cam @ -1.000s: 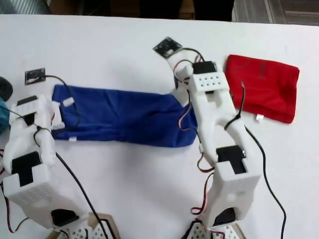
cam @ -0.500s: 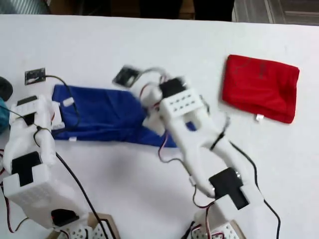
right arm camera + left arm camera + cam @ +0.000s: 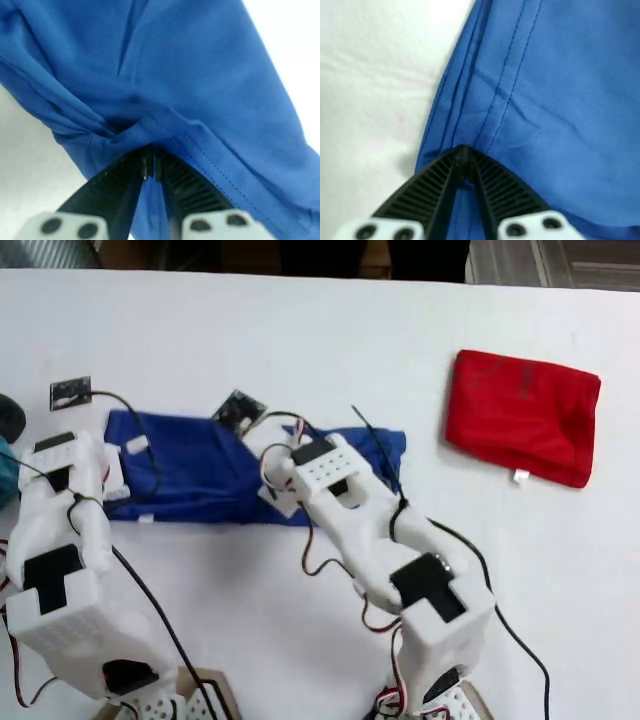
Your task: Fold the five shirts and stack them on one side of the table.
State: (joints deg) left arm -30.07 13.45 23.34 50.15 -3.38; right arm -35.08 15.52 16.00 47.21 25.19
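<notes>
A blue shirt (image 3: 190, 465) lies stretched across the table's left and middle. My left gripper (image 3: 118, 480) is at its left end, shut on the stitched hem of the blue shirt (image 3: 530, 90). Over the shirt's middle, my right gripper (image 3: 275, 475) is shut on a bunched, gathered edge of the blue shirt (image 3: 165, 75), lifting it in folds. Part of the shirt is hidden under the right arm. A folded red shirt (image 3: 525, 415) lies apart at the right.
A dark round object (image 3: 8, 418) and a teal object (image 3: 5, 470) sit at the left edge. The white table (image 3: 250, 330) has open room behind the shirt and between the blue and red shirts.
The right arm has swung left across the blue shirt. The left arm and the red shirt have not moved.
</notes>
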